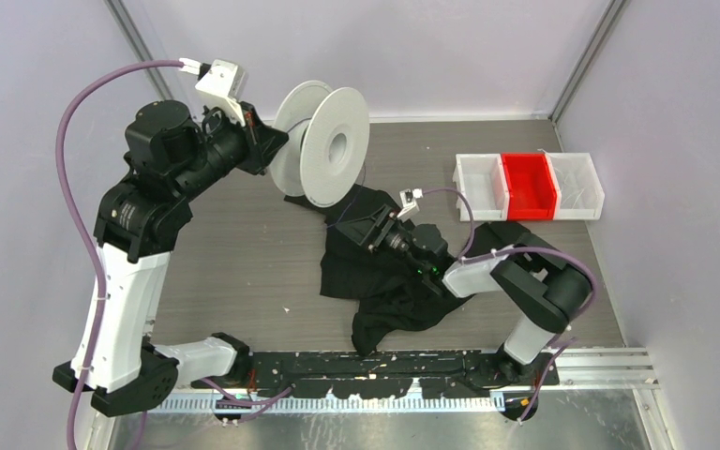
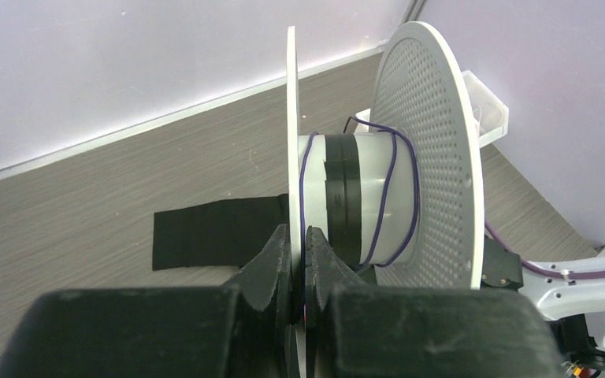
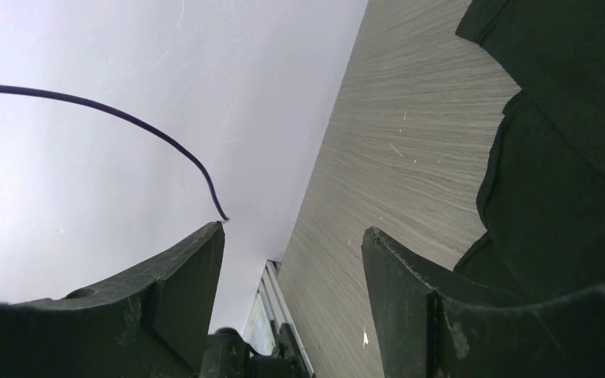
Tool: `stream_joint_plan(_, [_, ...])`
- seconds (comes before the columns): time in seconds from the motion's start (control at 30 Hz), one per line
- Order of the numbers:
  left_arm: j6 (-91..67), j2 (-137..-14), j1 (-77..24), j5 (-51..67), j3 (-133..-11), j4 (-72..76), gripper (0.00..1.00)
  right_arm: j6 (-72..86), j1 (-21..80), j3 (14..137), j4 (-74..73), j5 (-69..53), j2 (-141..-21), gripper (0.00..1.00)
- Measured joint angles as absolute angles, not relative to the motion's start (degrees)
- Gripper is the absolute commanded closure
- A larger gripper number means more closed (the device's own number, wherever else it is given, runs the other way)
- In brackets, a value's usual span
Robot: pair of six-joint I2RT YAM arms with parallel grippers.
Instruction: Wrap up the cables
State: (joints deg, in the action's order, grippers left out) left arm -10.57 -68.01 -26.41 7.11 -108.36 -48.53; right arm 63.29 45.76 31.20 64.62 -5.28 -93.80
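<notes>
From above, the left gripper (image 1: 270,148) is clamped on the left flange of the white spool (image 1: 333,145), whose axle runs roughly left to right. The right gripper (image 1: 367,225) hangs just near-right of the spool, over the black cloth (image 1: 384,281), so it is likely the arm to feed wire. The left wrist view shows a few slack turns of cable (image 2: 395,169) on the hub. In the right wrist view the fingers stand wide apart, holding nothing, and the cable's free end stops just beside 1 of them.
</notes>
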Motion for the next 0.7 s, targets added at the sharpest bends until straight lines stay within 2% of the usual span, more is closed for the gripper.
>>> stream_joint_plan(0.33, [-10.5, -68.0, -26.4, 7.1, -108.4, -48.5, 1.0, 69.9, 45.8, 35.0, 75.3, -3.4, -103.4, 0.33])
stream_joint_plan(0.7, [-10.5, -68.0, -26.4, 7.1, -108.2, -48.4, 1.0, 70.7, 45.8, 35.2, 78.2, -3.4, -103.9, 0.34])
